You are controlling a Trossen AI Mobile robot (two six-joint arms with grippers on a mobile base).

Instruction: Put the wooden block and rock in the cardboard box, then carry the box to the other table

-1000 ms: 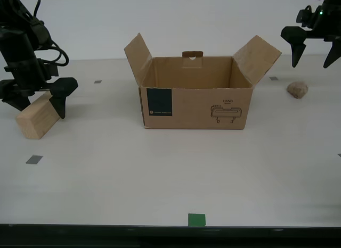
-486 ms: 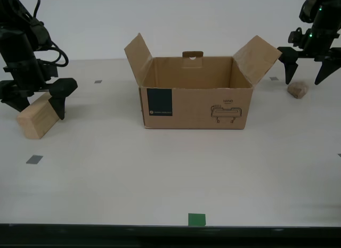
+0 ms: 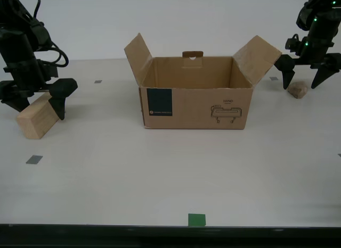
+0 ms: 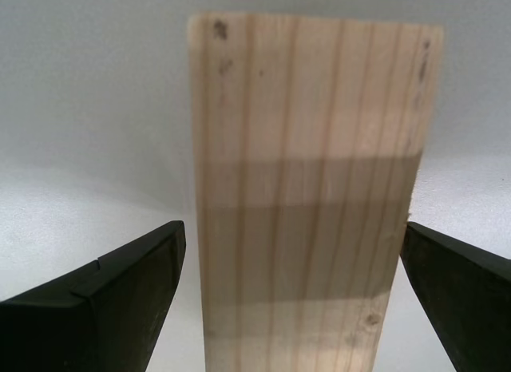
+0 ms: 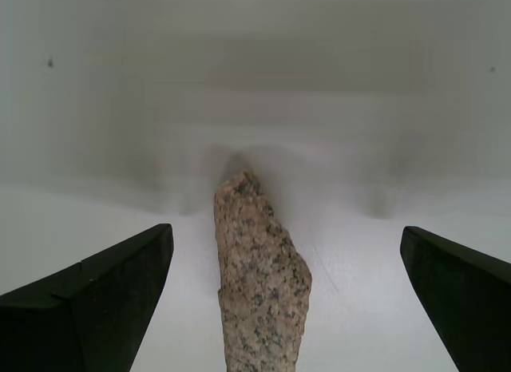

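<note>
Pale worktop (image 3: 160, 168): either side of the open cardboard box (image 3: 194, 107), your first hand (image 3: 302, 77) straddles the rock (image 3: 297, 89), your second hand (image 3: 33, 101) the wooden block (image 3: 36, 118), both spread wide for grasping.

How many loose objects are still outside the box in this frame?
2. The block lies tilted at the exterior view's left, between my second gripper's open fingers. The rock sits at that view's right, between my first gripper's open fingers. The box looks empty.
</note>
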